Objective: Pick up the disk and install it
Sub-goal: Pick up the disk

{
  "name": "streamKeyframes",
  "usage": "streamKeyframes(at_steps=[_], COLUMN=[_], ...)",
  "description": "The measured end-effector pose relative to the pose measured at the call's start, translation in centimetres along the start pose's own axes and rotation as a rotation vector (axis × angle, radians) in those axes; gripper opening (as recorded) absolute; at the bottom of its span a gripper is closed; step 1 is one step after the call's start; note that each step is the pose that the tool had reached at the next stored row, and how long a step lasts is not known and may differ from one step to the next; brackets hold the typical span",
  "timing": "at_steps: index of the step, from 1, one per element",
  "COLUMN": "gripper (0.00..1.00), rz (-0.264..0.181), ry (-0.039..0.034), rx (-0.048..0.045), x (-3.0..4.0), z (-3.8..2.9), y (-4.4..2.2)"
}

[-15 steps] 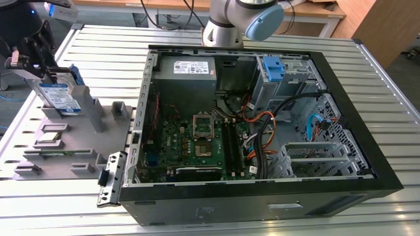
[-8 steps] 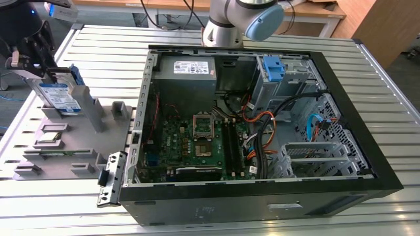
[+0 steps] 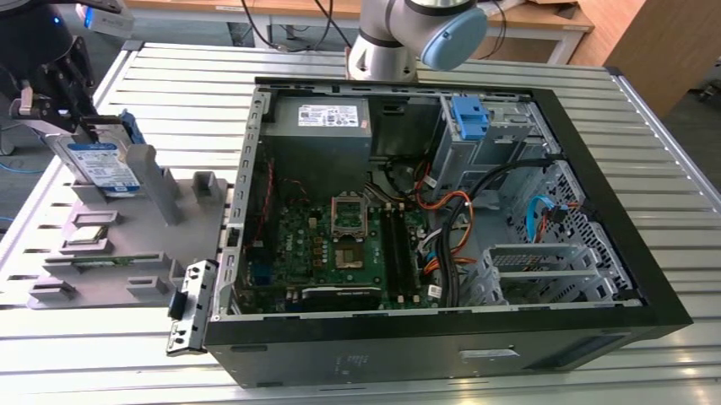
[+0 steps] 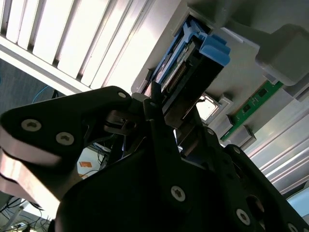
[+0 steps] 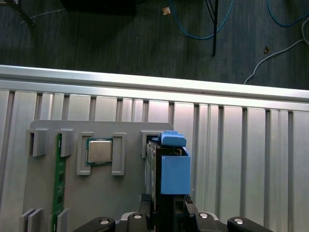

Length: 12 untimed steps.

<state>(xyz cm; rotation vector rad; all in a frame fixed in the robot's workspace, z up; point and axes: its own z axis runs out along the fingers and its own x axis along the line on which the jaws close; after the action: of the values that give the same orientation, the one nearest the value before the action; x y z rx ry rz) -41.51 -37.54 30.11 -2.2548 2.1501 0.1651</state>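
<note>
- We see a slatted metal tabletop point(image 3: 451, 59) carrying everything.
- An open computer case point(image 3: 647, 278) lies on it, with boards and cables exposed.
- To the exterior view's left of the case sits a grey holder point(image 3: 169, 198) with slots.
- The gripper point(image 3: 77, 126) hangs over that holder, its jaws closed on the top edge of the disk point(image 3: 100, 167).
- The disk, in its blue frame, stands upright in a slot of the holder, outside the case.
- In the first wrist view, a green memory stick point(image 5: 60, 179) and a square chip point(image 5: 100, 151) rest in neighbouring slots.
</note>
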Motion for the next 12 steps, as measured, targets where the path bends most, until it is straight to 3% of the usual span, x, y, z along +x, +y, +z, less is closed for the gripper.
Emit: streamKeyframes(at_steps=[10, 12], gripper=[0.37, 0.43], rz=[0.0, 0.0], ry=[-0.0001, -0.0001], rx=[0.0003, 0.0003], x=[0.0, 0.0], z=[0.01, 0.01], y=[0.0, 0.0])
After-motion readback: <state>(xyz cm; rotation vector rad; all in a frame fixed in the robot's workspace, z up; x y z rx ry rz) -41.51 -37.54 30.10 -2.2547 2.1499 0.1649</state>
